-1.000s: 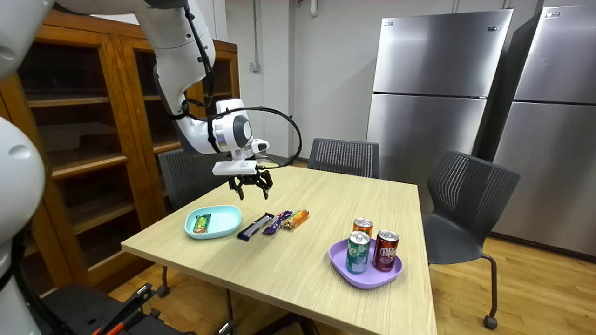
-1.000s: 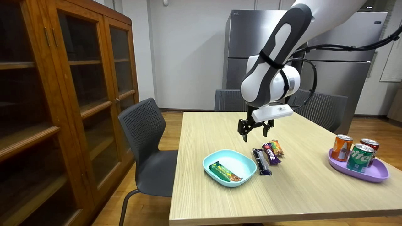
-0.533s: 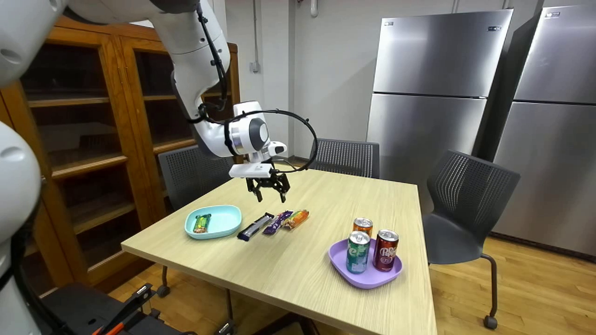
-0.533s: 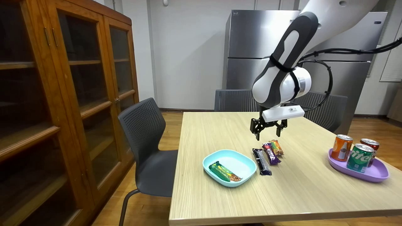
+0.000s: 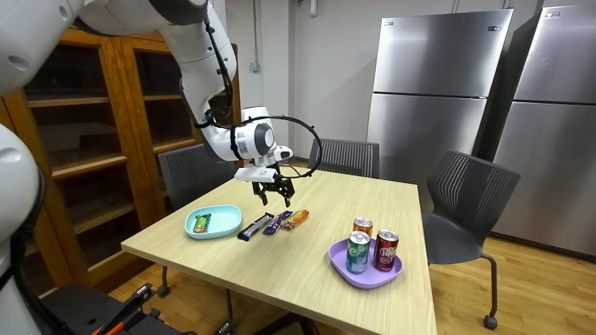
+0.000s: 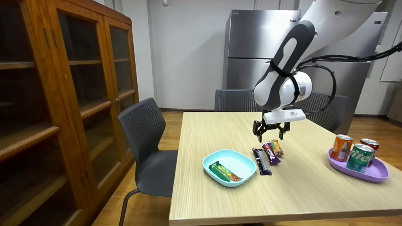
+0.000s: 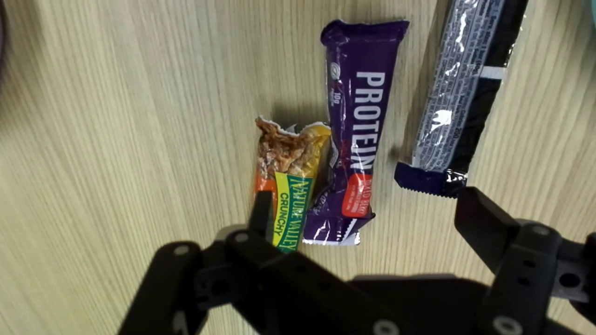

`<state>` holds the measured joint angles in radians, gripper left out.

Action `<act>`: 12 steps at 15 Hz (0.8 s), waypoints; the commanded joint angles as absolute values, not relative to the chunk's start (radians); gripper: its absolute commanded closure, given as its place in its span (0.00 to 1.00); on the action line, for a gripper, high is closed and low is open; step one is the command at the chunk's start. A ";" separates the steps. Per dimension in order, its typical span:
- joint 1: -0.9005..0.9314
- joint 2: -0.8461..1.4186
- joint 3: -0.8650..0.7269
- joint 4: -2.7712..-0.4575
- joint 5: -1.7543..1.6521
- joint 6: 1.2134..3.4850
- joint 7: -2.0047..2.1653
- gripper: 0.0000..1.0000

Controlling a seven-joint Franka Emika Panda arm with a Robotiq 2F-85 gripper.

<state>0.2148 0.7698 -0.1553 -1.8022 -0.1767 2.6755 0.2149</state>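
Hovering now above the table (image 6: 207, 135) with the gripper (image 6: 270, 138) spread wide, a broad gap between the fingers (image 7: 482, 225). Down at five o'clock from there in an exterior view, and very near: a Nature Valley bar (image 6: 276, 147), lying flat on the table and partly masked in the wrist view by a finger. Look at that wrist view: between one and two o'clock from the Nature Valley bar, right alongside, a protein bar (image 7: 361, 107), showing one end in the gap between the fingers; touching its neighbour or merely close, can't tell which. Farther out at two o'clock, apart from both, a dark bar (image 7: 458, 93). Over at eight o'clock from the gripper in an exterior view, a cyan tray (image 6: 245, 163), with a green bar (image 6: 223, 171) inside. Across at four o'clock in an exterior view, a purple tray (image 5: 372, 280), carrying an orange can (image 5: 362, 226), a green can (image 5: 358, 253) and a red can (image 5: 385, 253), all upright. Up at two o'clock, a fridge (image 5: 426, 130); out at nine in an exterior view, a chair (image 6: 146, 128).
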 commanded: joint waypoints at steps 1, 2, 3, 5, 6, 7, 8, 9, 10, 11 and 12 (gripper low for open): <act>0.211 0.767 -0.137 -1.788 -0.163 2.642 0.227 0.00; 0.209 0.762 -0.131 -1.794 -0.161 2.640 0.223 0.00; 0.213 0.758 -0.131 -1.803 -0.163 2.642 0.226 0.00; 0.212 0.755 -0.120 -1.812 -0.160 2.635 0.222 0.00; 0.213 0.755 -0.115 -1.816 -0.157 2.625 0.223 0.00; 0.219 0.756 -0.114 -1.821 -0.157 2.620 0.231 0.00; 0.227 0.760 -0.118 -1.823 -0.158 2.620 0.246 0.00; 0.225 0.761 -0.111 -1.828 -0.153 2.615 0.245 0.00; 0.230 0.764 -0.114 -1.831 -0.151 2.620 0.259 0.00; 0.228 0.766 -0.107 -1.836 -0.143 2.620 0.262 0.00; 0.231 0.770 -0.106 -1.839 -0.138 2.624 0.272 0.00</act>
<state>0.2238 0.7750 -0.1147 -1.8263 -0.1589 2.6447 0.2363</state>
